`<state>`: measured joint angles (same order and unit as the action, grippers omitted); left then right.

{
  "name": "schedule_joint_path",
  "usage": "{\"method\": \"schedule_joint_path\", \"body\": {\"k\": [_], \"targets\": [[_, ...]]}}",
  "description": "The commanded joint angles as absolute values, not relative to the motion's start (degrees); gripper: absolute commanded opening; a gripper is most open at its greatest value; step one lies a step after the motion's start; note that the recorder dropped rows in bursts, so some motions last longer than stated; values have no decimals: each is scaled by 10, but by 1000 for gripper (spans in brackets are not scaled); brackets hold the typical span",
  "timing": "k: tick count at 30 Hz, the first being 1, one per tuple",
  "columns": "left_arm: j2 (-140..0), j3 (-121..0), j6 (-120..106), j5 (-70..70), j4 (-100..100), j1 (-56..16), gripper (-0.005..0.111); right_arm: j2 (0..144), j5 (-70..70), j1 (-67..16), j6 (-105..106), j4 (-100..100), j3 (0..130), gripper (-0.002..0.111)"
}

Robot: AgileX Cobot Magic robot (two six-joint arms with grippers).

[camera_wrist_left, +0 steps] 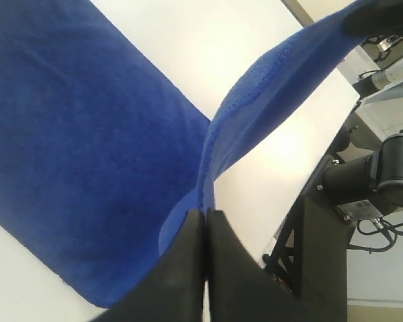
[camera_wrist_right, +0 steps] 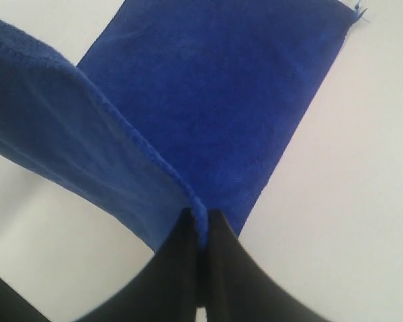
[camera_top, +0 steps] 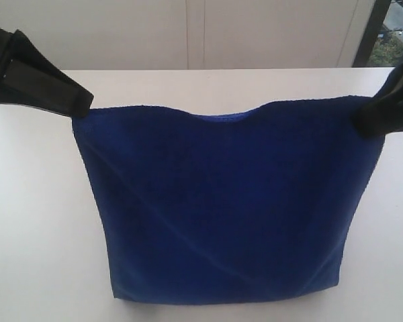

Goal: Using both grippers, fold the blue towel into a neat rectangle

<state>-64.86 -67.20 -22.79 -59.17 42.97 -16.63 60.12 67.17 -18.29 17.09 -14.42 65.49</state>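
The blue towel (camera_top: 221,201) hangs between the left claw (camera_top: 82,106) and the right claw (camera_top: 363,119), each pinched tight on a top corner, with its near part lying on the bench (camera_top: 33,235). It looks soft, light and limp, sagging mid-edge, so corner holds likely suit it best.

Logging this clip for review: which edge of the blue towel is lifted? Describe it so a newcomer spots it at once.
Start at the white table, then the blue towel on it. Its lifted edge is the stitched hem stretched between the left pincer and the right pincer, each shut on a corner. Unlike the part lying flat, it is raised off the table.
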Motion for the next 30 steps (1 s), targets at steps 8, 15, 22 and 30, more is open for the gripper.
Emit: {"method": "schedule_joint_path", "body": {"k": [8, 15, 22, 30], "targets": [[-648, -668, -228, -595, 424, -167, 0, 602, 659, -178, 178, -146, 651, 0], [-648, -652, -230, -570, 414, -167, 0, 602, 632, -178, 163, -146, 632, 0], [-648, -618, -232, -537, 414, -167, 0, 605, 611, -178, 161, -146, 632, 0], [-648, -618, -232, -525, 410, -167, 0, 618, 600, -178, 139, -144, 632, 0]]}}
